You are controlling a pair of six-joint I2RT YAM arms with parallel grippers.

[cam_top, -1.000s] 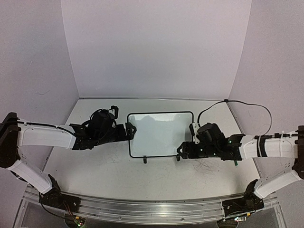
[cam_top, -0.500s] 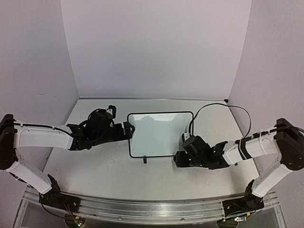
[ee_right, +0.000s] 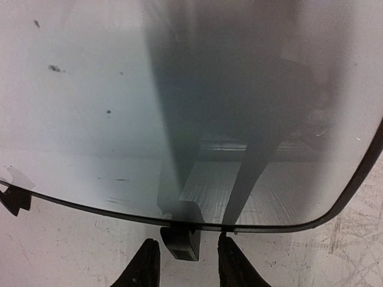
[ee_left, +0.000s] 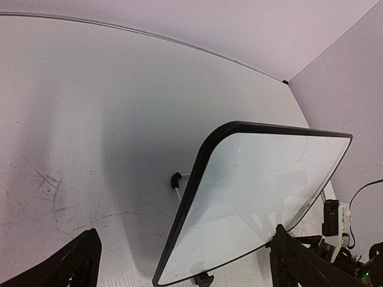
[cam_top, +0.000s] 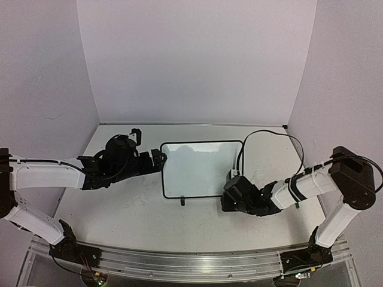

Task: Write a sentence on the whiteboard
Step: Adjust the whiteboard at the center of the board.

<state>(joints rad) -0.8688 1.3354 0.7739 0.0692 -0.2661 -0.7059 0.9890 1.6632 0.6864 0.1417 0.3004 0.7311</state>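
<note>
The whiteboard (cam_top: 200, 170) (ee_left: 257, 197) (ee_right: 119, 89) stands tilted on the table on two black clip feet. No sentence shows on it, only a few dark specks. My left gripper (cam_top: 161, 160) (ee_left: 185, 272) is wide open at the board's left edge, and the near corner lies between its fingers without touching them. My right gripper (cam_top: 225, 201) (ee_right: 187, 264) is low at the board's near edge. Its fingers (ee_right: 146, 266) straddle the right clip foot (ee_right: 179, 244), narrowed but with a gap on each side. The other clip foot (cam_top: 182, 201) stands apart to the left.
A black cable (cam_top: 269, 134) loops over the table's back right, behind the right arm. Faint scribble marks (cam_top: 263, 210) scuff the tabletop near that arm. Lilac walls close in the back and both sides. An aluminium rail (cam_top: 191, 263) runs along the near edge.
My right gripper has swung left and toward the near edge to the board's right clip foot, and its jaws have narrowed. My left gripper has drawn slightly left and stays open.
</note>
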